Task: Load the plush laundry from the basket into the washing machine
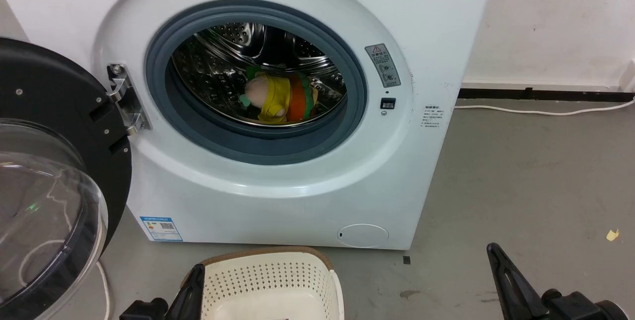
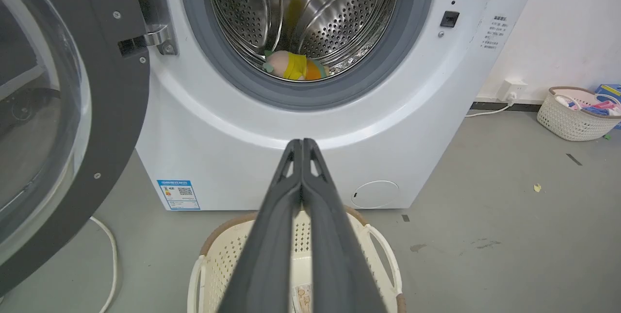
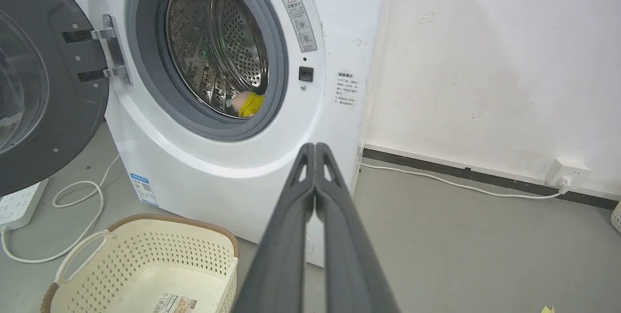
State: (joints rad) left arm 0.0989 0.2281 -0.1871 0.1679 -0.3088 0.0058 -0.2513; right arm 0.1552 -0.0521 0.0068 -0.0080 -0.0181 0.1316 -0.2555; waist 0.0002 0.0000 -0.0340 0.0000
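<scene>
Plush laundry (image 1: 278,96) inside the washing machine (image 1: 297,201), resting low in the steel drum (image 1: 218,62) just behind the grey ring (image 1: 258,154). Basket (image 1: 268,252) on the floor (image 1: 521,186) in front, only a label sticker (image 3: 175,303) seen on its bottom. Left gripper (image 2: 302,142) poised above the basket, right gripper (image 3: 315,145) off to its side over floor, jaws of both pressed together, gripping nothing. Looks soft, light, squashy; likely best pinched by the yellow cloth or a bun edge, not the rounded peach end.
</scene>
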